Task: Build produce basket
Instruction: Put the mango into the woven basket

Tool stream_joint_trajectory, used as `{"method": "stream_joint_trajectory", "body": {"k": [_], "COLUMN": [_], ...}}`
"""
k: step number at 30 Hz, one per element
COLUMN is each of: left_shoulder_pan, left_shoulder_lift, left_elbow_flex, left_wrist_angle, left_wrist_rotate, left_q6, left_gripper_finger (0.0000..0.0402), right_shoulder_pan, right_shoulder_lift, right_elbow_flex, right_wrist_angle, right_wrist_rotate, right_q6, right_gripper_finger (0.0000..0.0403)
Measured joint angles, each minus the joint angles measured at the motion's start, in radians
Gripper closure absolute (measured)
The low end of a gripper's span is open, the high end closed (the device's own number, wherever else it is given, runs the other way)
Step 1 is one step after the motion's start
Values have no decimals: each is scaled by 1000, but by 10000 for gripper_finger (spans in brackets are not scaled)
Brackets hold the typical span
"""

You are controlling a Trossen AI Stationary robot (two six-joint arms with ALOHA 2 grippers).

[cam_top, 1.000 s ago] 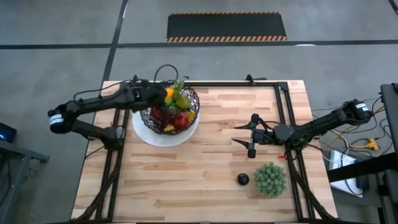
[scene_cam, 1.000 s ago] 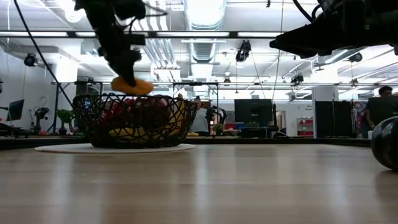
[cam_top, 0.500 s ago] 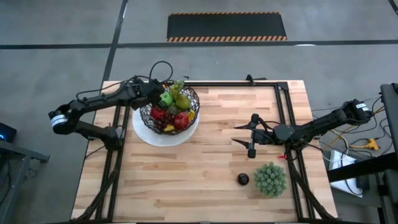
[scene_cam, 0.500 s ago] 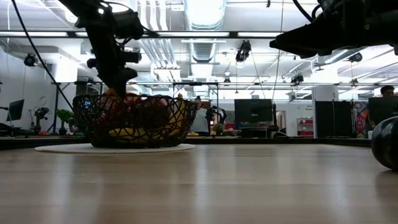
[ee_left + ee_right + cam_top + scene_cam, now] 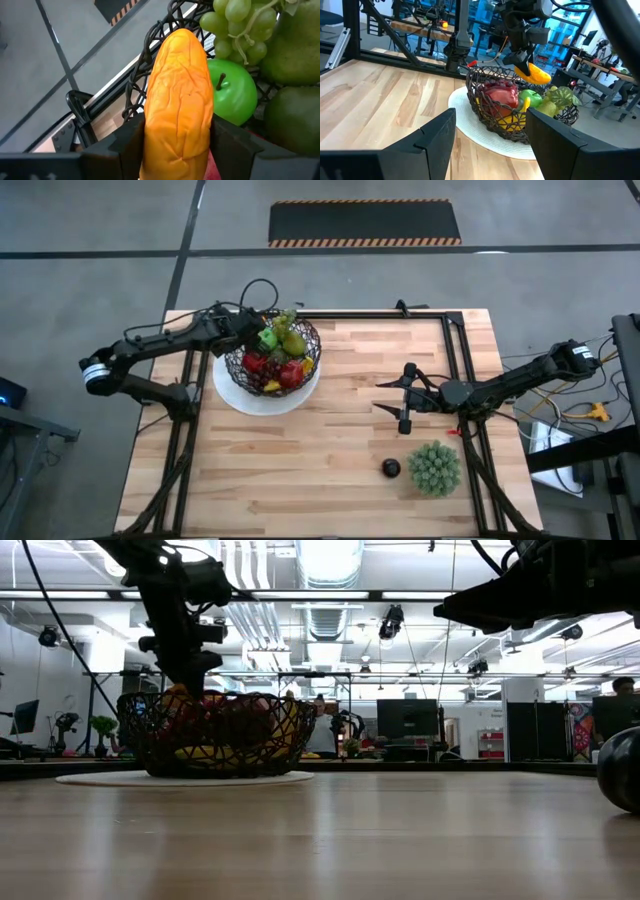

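Observation:
The black wire basket stands on a white plate at the far left, filled with fruit: green apple, pear, red fruits, grapes. My left gripper is over the basket's far-left rim, opening on the orange piece; the piece also shows at rim height in the low view and in the right wrist view. My right gripper is open and empty at mid-right. The dark plum lies on the table near the front. My left gripper still has the orange piece by its two long sides near the end toward the wrist, between its two fingers. The fingers come slanting down from the table's left and lie across the piece. The piece's free end points into the basket beside the green apple.
A spiky green ball stands at the front right beside the plum, which shows at the low view's right edge. A dark metal frame runs along the table's far and right sides. Bare wood lies between basket and right gripper.
My left gripper has gone down and a little toward the table's left edge with the orange piece, from above the basket's rim to rim height. It is opening on the piece. In the high view the piece is now hidden under the gripper.

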Motion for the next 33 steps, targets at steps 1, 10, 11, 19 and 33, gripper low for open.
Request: {"method": "stream_joint_trajectory", "body": {"k": [1, 10, 11, 19, 33], "left_shoulder_pan": [0, 0, 0, 0, 0], "left_shoulder_lift": [0, 0, 0, 0, 0], "left_elbow_flex": [0, 0, 0, 0, 0], "left_wrist_angle": [0, 0, 0, -1, -11], "left_wrist_rotate": [-1, -2, -2, -2, 25], "left_q6": [-14, -50, -49, -41, -40], "left_gripper_finger": [220, 219, 219, 218, 201], "right_shoulder_pan": [0, 0, 0, 0, 0], "right_shoulder_lift": [0, 0, 0, 0, 0], "right_elbow_flex": [0, 0, 0, 0, 0], "right_wrist_angle": [0, 0, 0, 0, 0], "right_wrist_rotate": [0, 0, 0, 0, 0], "right_q6": [0, 0, 0, 0, 0], "right_gripper_finger": [177, 177, 177, 177, 177]}}
